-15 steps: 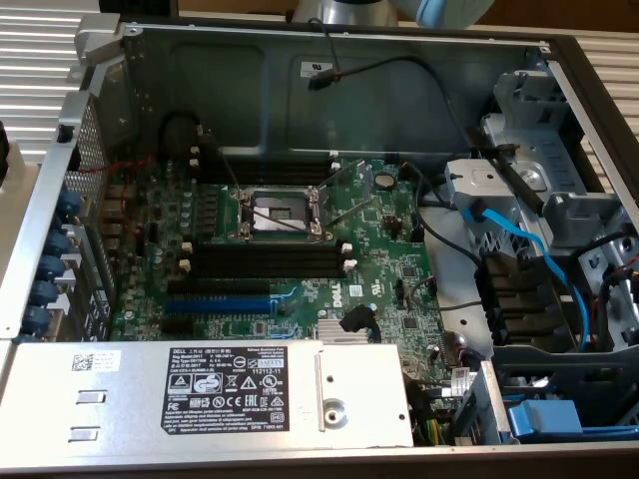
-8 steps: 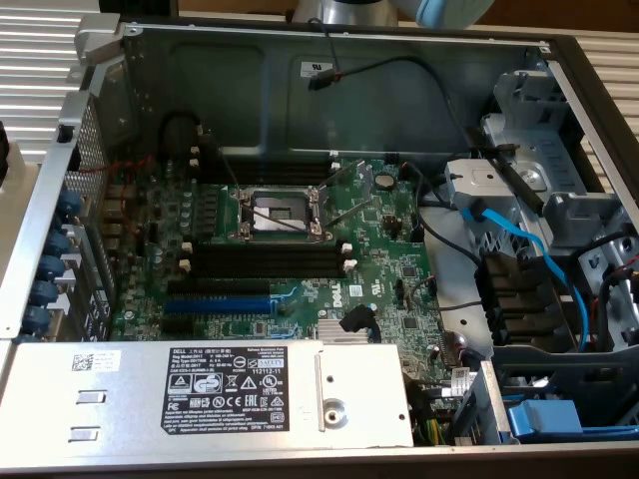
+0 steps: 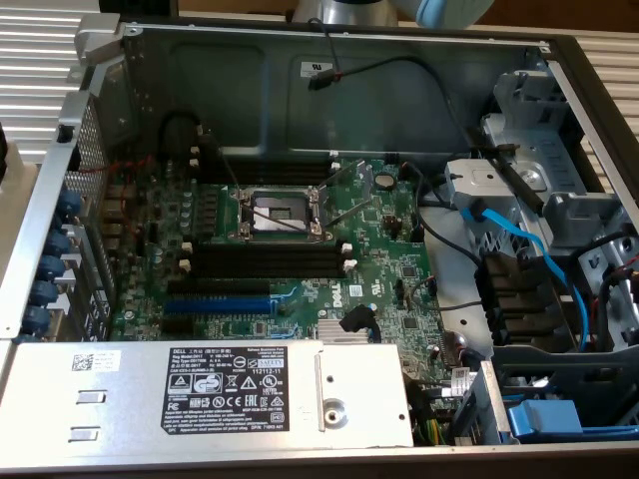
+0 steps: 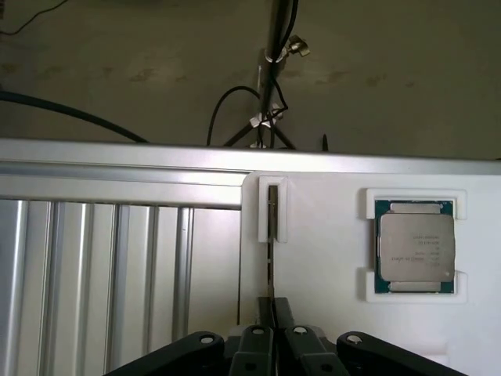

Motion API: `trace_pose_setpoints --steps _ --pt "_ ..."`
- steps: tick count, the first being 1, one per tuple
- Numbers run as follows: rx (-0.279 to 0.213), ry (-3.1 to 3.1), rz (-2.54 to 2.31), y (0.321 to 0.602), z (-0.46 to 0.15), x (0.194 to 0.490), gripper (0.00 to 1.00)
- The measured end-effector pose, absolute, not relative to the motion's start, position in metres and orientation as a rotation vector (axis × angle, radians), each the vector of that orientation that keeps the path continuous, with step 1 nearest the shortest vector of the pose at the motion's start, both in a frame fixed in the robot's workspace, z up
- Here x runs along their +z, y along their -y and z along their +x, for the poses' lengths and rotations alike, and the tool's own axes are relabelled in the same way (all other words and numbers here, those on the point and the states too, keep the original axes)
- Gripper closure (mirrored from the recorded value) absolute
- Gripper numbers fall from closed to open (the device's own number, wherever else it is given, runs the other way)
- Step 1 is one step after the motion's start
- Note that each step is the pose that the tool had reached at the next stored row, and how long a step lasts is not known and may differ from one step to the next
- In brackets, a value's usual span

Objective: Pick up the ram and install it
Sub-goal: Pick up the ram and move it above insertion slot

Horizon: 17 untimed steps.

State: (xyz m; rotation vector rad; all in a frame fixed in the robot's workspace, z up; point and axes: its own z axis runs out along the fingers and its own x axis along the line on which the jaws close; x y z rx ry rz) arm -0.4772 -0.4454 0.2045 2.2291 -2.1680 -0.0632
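Note:
The ram (image 4: 272, 235) stands on its edge in a slot of a white holder plate (image 4: 321, 235), so in the wrist view it appears as a thin dark strip. My gripper (image 4: 273, 309) is at the strip's near end, with its black fingers (image 4: 285, 313) pressed together on either side of it. In the exterior view the open computer case holds the motherboard (image 3: 300, 249). Its long black memory slots with white end clips (image 3: 270, 261) lie beside the CPU socket (image 3: 278, 212), with nothing in them. A small part of my arm (image 3: 344, 10) shows above the case's far wall.
A processor chip (image 4: 415, 248) sits in a recess of the same white plate. Ribbed aluminium table (image 4: 117, 266) lies beside the plate. Inside the case are a blue expansion slot (image 3: 218, 302), the power supply (image 3: 240, 394), blue cables (image 3: 519, 249) and drive bays on the exterior view's right.

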Motion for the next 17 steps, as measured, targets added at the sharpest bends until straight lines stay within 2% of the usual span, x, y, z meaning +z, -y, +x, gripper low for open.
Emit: trace_pose_setpoints --steps 11,17 --pt "-0.07 2.171 2.233 0.4503 -0.4772 0.2044 0.88" --pt "-0.122 2.193 2.255 0.4514 -0.4772 0.2045 0.88"
